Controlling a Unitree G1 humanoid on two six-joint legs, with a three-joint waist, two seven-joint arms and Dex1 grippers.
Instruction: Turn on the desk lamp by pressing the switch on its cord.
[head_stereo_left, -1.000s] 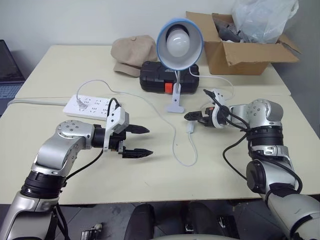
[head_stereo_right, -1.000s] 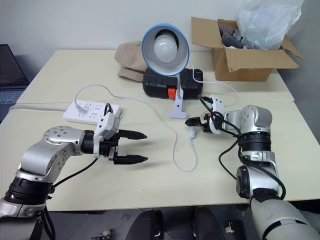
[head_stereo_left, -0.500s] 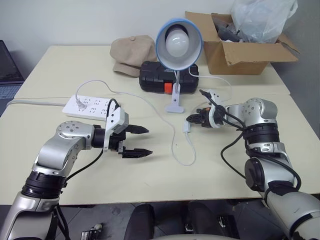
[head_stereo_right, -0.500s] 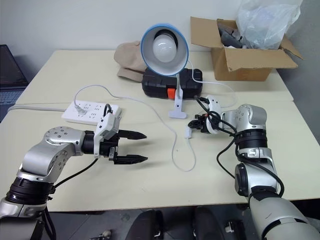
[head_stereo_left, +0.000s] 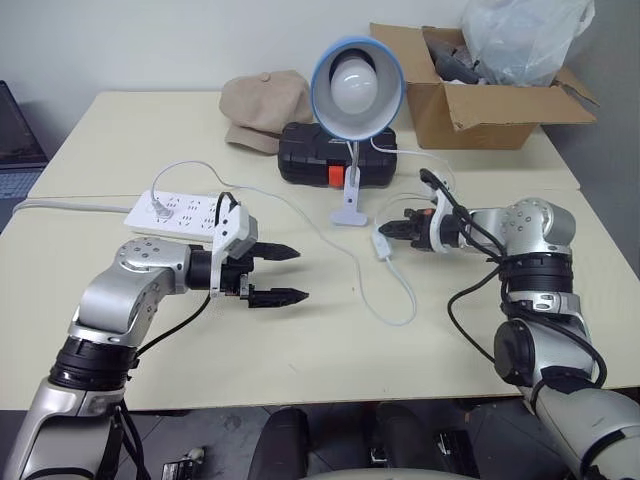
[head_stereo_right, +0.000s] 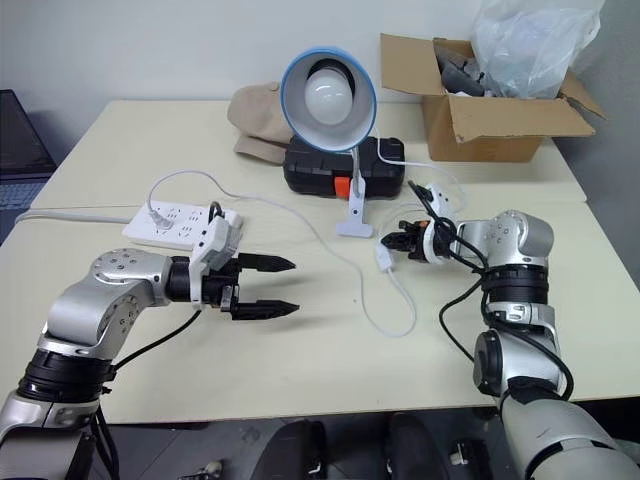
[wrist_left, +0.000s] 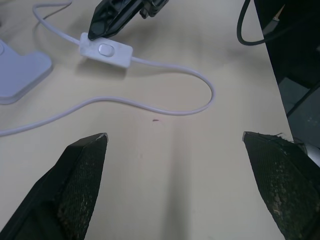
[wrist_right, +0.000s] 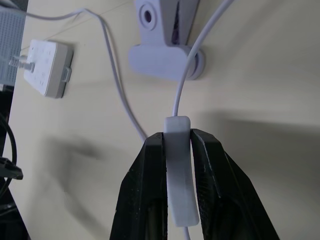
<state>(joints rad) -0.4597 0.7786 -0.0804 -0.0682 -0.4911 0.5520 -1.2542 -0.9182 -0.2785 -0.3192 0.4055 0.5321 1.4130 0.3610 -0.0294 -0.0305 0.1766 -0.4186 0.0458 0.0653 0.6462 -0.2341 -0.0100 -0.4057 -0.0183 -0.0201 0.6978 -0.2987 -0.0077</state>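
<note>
The desk lamp (head_stereo_left: 357, 85) stands at the middle back of the table, its blue shade and white bulb facing me, its white base (head_stereo_left: 350, 215) just in front of a black case. The thin white cord (head_stereo_left: 405, 310) loops forward from it. My right gripper (head_stereo_left: 387, 230) is shut on the switch (wrist_right: 179, 170), its two black fingers pinching the switch's sides near one end. In the left wrist view the switch (wrist_left: 106, 49) shows its oval button facing up. To the left my left gripper (head_stereo_left: 300, 273) hovers open over bare table, well apart from the cord.
A white power strip (head_stereo_left: 175, 210) lies at the left with a plug in it. Behind the lamp are a black case (head_stereo_left: 320, 155) and a beige cap (head_stereo_left: 265, 105). A cardboard box (head_stereo_left: 480, 105) holding a plastic bag stands at the back right.
My right gripper has shut on the switch and drawn it slightly right, and the cord's front loop has swung right with it. The left gripper has stayed put. The bulb looks unchanged.
</note>
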